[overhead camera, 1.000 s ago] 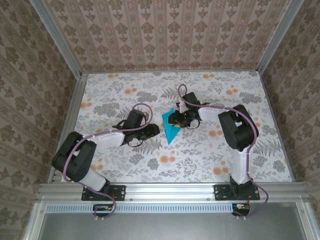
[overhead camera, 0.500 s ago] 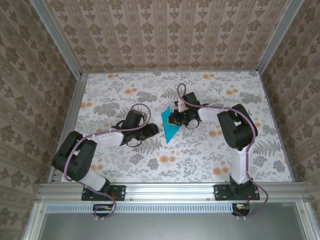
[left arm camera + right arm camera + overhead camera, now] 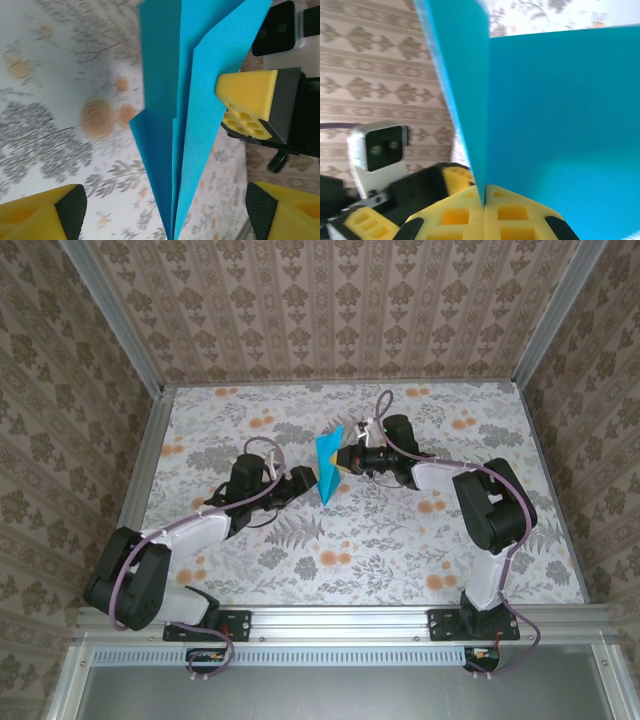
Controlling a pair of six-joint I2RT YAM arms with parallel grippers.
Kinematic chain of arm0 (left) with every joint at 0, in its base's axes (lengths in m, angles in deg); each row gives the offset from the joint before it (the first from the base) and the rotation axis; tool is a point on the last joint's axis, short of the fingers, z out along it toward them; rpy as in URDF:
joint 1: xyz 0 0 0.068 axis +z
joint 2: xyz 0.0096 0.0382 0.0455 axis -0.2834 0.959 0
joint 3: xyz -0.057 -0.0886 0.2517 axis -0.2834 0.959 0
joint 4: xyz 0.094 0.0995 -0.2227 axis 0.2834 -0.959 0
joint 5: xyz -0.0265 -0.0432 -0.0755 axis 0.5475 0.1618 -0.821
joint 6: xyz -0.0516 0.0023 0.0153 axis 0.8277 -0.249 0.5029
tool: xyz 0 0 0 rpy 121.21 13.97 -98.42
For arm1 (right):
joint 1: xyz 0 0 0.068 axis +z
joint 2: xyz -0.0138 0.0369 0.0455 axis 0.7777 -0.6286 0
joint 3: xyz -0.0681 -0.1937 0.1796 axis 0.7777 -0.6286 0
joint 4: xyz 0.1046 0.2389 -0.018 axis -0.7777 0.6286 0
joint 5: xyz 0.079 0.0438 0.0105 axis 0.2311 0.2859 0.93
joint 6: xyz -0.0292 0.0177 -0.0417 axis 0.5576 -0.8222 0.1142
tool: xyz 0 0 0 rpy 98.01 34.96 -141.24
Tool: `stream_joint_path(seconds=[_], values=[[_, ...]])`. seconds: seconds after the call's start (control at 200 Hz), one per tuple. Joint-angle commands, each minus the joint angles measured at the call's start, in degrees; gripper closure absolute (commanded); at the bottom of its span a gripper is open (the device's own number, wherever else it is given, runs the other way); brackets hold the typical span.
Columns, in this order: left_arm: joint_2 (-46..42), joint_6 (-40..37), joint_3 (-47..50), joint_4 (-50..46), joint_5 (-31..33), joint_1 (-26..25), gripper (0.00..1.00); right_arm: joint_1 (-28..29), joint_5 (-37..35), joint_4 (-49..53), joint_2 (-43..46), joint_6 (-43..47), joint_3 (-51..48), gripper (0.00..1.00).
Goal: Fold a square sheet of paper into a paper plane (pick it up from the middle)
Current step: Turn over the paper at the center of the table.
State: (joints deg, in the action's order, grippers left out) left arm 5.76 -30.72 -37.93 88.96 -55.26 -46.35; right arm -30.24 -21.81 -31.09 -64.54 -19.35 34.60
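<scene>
Mid-bench, a teal-blue paper plane [image 3: 328, 462] stands on edge between two robot arms, pinched along its right side by the right gripper [image 3: 344, 461], whose yellow jaws are pressed together on the folded layers. The left gripper [image 3: 309, 478] sits just beside the plane on the opposite side, its jaws spread wide with the paper's lower point between them, touching neither in the left wrist view.

The sheet is no longer a flat square. It tapers to a slim point aimed down toward the floral bench [image 3: 420, 540], with a centre crease and several overlapping flaps visible from the left wrist camera. From the right wrist camera, one panel stands nearly square to another, so the body is partly opened along its crease. Whether the nose rests on the bench or hangs just above it cannot be told.

The main folds appear done, and the task looks to be in its closing stage. What seems left is pressing or setting the wings, a job the open left gripper is placed for, and laying the finished dart down.
</scene>
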Motion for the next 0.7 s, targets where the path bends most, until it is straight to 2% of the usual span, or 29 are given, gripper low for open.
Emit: stream_joint_path(seconds=[0.0, 0.165, 0.295, 0.39, 0.485, 0.695], values=[[-0.1, 3.9, -0.6, 7.7, -3.9, 0.4, 0.13, -0.2, 4.9, -12.1, 2.0, -10.4, -1.2, 0.99], [1.9, 6.5, -1.8, 11.8, -5.4, 0.4, 0.12, -0.3, 5.4, -14.6, 3.3, -14.4, -1.6, 0.98], [3.3, 7.7, -2.3, 15.9, -5.6, 0.4, 0.16, -0.2, 5.8, -15.4, 3.4, -16.4, -1.9, 0.98], [4.6, 9.1, -2.8, 19.8, -5.8, 0.4, 0.24, -0.1, 6.1, -17.3, 3.0, -18.6, -2.4, 0.98], [5.4, 9.9, -3.3, 21.8, -5.7, 0.4, 0.37, -0.2, 6.2, -17.9, 2.7, -19.9, -2.2, 0.98], [5.7, 9.4, -4.2, 22.0, -6.0, 0.4, 0.52, -0.2, 6.3, -17.3, 1.3, -20.2, -1.8, 0.97]])
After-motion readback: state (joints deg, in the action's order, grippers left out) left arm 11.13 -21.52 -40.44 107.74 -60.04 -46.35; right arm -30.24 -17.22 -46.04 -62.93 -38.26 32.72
